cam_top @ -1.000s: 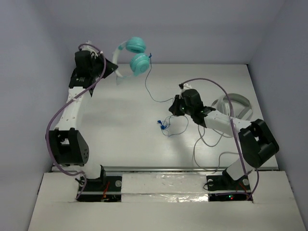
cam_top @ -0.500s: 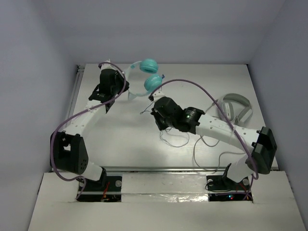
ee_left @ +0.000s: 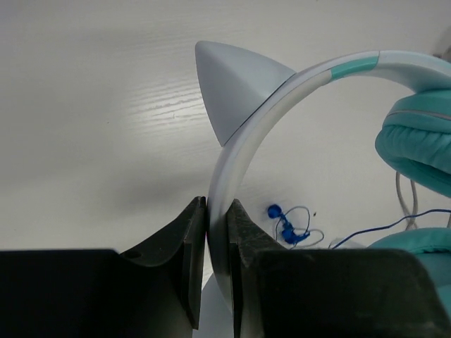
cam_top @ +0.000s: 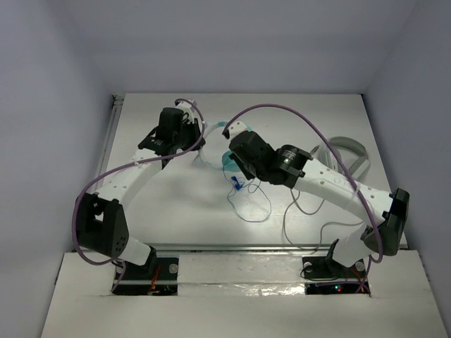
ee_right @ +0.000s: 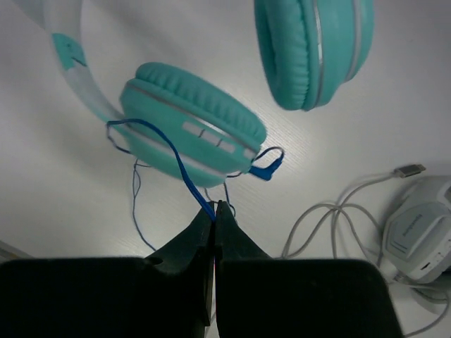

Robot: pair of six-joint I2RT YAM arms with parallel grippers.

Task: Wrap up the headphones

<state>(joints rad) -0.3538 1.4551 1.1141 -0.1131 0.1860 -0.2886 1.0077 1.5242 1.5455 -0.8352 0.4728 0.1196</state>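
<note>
The headphones [ee_right: 190, 120] have two teal earcups, a white headband [ee_left: 282, 91] with a grey cat-ear point, and a thin blue cord [ee_right: 165, 144]. They hang above the table's middle, and a teal earcup [cam_top: 227, 161] shows between the two arms in the top view. My left gripper [ee_left: 217, 232] is shut on the headband. My right gripper [ee_right: 215, 209] is shut on the blue cord just below the nearer earcup, and the cord runs across that cup. The rest of the cord lies in loose loops [cam_top: 250, 204] on the table, with a small blue bundle [ee_left: 285, 225].
Larger grey-white headphones [cam_top: 349, 151] lie at the right of the table. Their grey cable [cam_top: 296, 211] trails toward the front edge. Both arms crowd the middle of the table. Walls close in the table at the back and on both sides.
The left arm has carried the headphones from the far left corner toward the table's middle and lower. The right arm has risen, still pinching the cord, and now sits right under the earcups.
</note>
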